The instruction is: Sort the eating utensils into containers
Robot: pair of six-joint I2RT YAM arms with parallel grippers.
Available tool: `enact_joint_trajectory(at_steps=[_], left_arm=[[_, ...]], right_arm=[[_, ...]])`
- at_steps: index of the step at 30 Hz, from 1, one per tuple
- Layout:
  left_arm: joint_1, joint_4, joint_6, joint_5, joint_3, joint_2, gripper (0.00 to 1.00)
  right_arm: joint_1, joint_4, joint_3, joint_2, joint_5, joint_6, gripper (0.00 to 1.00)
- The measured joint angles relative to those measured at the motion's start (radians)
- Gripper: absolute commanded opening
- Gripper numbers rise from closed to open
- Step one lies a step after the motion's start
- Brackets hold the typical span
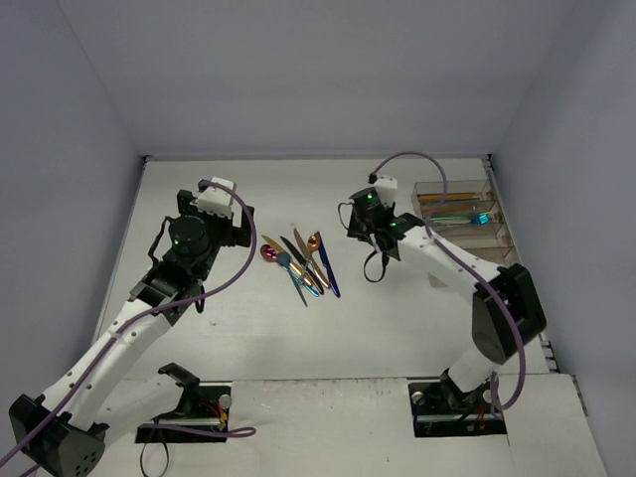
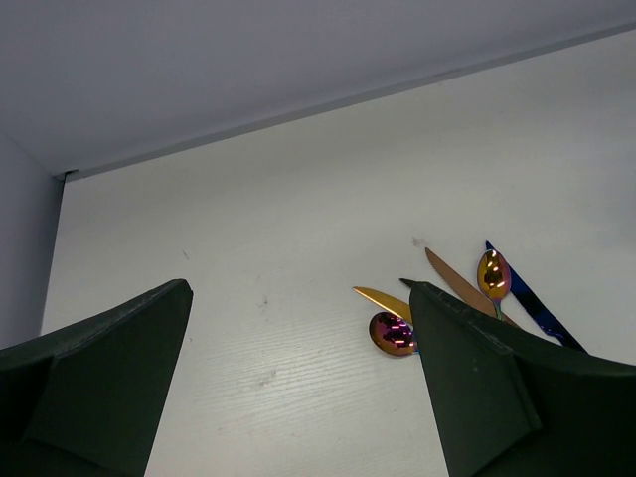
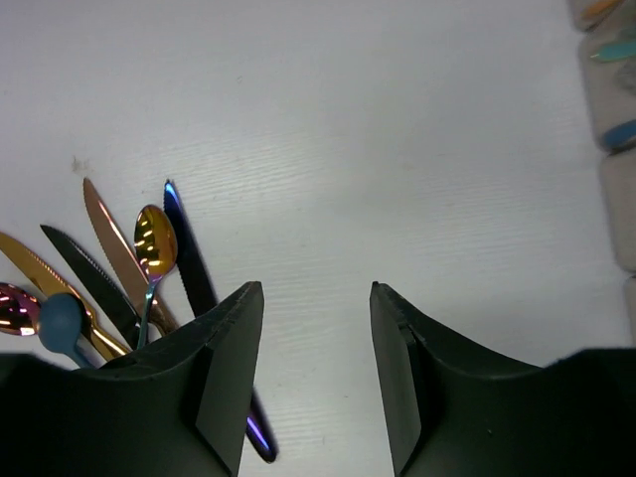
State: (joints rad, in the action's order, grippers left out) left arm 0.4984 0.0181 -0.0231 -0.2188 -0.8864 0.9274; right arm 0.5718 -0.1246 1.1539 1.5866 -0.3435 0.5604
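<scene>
Several eating utensils [image 1: 301,262] lie fanned in a loose pile mid-table. The pile includes a magenta spoon [image 2: 392,333], a gold knife [image 2: 381,297], a rose-gold knife [image 3: 111,231], a gold-bowled spoon [image 3: 156,241], a black knife [image 3: 87,275] and a blue knife [image 3: 189,260]. The clear containers [image 1: 503,235] stand at the back right with gold and teal utensils [image 1: 459,208] inside. My left gripper [image 2: 298,288] hangs open left of the pile. My right gripper [image 3: 316,288] is open over bare table, just right of the blue knife, holding nothing.
Grey walls close the table at the back and on both sides. The table's right edge [image 1: 545,343] runs behind the right arm's elbow. Both arm bases sit at the near edge. A purple cable [image 1: 422,159] loops above the right wrist.
</scene>
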Motion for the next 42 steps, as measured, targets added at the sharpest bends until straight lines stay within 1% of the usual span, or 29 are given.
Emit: enact_joint_trajectory(at_steps=[6,10,16,21,26,34,42], left_arm=[[0.0,0.0,0.0,-0.004,0.0,0.001,0.9],[0.0,0.0,0.0,-0.007,0.0,0.001,0.9],[0.0,0.0,0.0,-0.007,0.0,0.001,0.9],[0.0,0.0,0.0,-0.006,0.0,0.001,0.9],[0.0,0.0,0.0,-0.006,0.0,0.002,0.9],[0.0,0.0,0.0,-0.006,0.0,0.022,0.9],[0.0,0.0,0.0,-0.006,0.0,0.028,0.9]], right_arm=[[0.084,0.003,0.131,0.245,0.023,0.027,0.39],[0.107,0.028,0.174,0.34,0.084,-0.042,0.39],[0.085,0.067,0.205,0.358,0.207,-0.222,0.41],[0.0,0.108,0.244,0.366,0.392,-0.352,0.43],[-0.076,0.129,0.294,0.415,0.547,-0.434,0.44],[-0.072,0.129,0.341,0.516,0.714,-0.499,0.44],[-0.068,0.126,0.374,0.572,0.767,-0.517,0.44]])
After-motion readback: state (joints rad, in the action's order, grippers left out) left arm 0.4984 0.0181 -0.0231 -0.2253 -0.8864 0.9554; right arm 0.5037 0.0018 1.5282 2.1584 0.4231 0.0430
